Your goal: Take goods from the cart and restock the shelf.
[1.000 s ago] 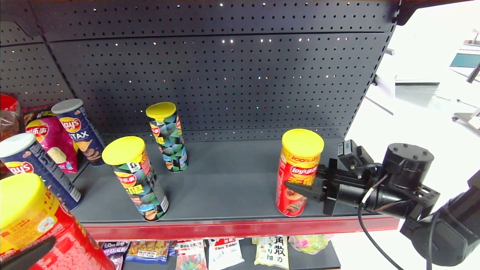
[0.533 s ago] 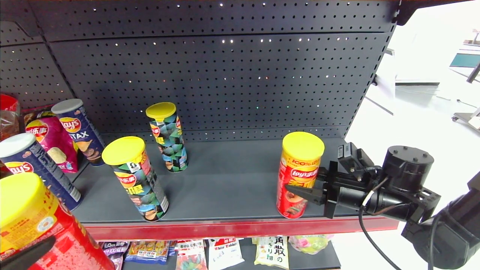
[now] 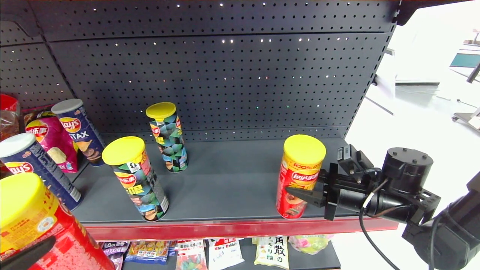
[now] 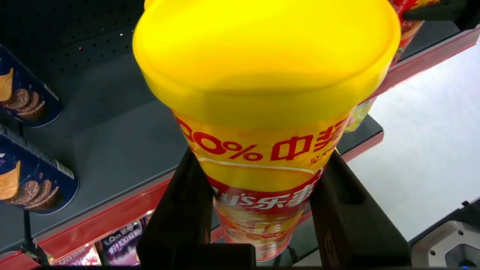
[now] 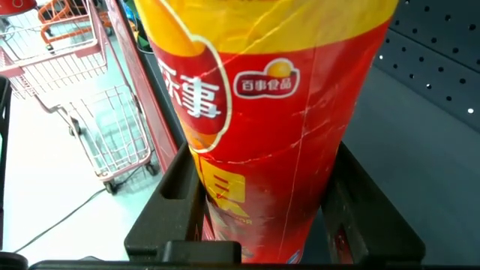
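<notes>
Your shelf [image 3: 232, 180] is a dark board with a red front lip, backed by a perforated panel [image 3: 225, 75]. A red wire cart [image 5: 90, 97] stands on the pale floor beyond the shelf's front edge.

Your right end effector [image 3: 300, 189] is clamped on a red can with a yellow lid [image 3: 300, 168], one finger on either side of its lower body. The can is near the shelf's front right corner and leans a little; you cannot tell whether its base touches the board.

Your left end effector [image 4: 262, 217] is clamped on a second red can [image 3: 33, 221], out in front of the front edge, toward the left end.

Two patterned cans stand upright left of centre, one at the front edge [image 3: 137, 180] and one near the back [image 3: 168, 137]. Two blue cans [image 3: 78, 131] [image 3: 37, 172] and a pink bag [image 3: 52, 142] sit at the left end. Packets [image 3: 225, 253] lie on the shelf below.
</notes>
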Controlling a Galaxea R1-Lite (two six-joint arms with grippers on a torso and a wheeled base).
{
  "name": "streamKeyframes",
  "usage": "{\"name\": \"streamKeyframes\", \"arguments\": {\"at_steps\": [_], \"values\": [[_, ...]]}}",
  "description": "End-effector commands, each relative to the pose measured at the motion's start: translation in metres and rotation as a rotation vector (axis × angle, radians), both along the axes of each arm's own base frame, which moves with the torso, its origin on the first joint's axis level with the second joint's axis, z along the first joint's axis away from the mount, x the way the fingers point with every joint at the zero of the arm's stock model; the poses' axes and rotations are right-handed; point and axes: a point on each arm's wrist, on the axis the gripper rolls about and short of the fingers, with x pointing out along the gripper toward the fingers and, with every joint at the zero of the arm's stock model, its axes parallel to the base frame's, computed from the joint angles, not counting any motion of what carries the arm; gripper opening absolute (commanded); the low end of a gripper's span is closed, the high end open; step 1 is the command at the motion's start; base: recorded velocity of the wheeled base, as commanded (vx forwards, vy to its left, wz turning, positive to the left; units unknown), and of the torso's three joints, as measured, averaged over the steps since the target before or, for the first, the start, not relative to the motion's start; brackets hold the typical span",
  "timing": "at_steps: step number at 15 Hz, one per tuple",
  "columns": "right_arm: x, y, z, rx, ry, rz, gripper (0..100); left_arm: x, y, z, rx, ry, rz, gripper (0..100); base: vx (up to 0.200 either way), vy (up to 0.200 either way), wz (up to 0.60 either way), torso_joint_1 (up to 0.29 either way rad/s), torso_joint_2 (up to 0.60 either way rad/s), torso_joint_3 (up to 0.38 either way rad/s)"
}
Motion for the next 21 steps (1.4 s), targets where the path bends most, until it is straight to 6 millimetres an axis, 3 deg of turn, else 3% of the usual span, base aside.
{"name": "streamKeyframes", "arguments": {"at_steps": [1,7,8,21], "values": [[-0.0002,0.0000,-0.0023,-0.004,0.008,0.001,0,0.0000,0.0000,0.0000,0.000,0.000,0.000,0,0.000,0.000,0.00,0.000,0.00,0.000],[-0.0016,-0.0005,-0.0048,-0.014,0.008,0.003,0,0.0000,0.0000,0.0000,0.000,0.000,0.000,0,0.000,0.000,0.00,0.000,0.00,0.000],[-0.0018,-0.0006,-0.0050,-0.014,0.010,0.003,100,0.0000,0.0000,0.0000,0.000,0.000,0.000,0,0.000,0.000,0.00,0.000,0.00,0.000],[-0.0068,-0.0098,0.0003,-0.011,0.008,-0.049,100,-0.0009,0.0001,0.0002,-0.001,-0.005,-0.001,0,0.000,0.000,0.00,0.000,0.00,0.000]]}}
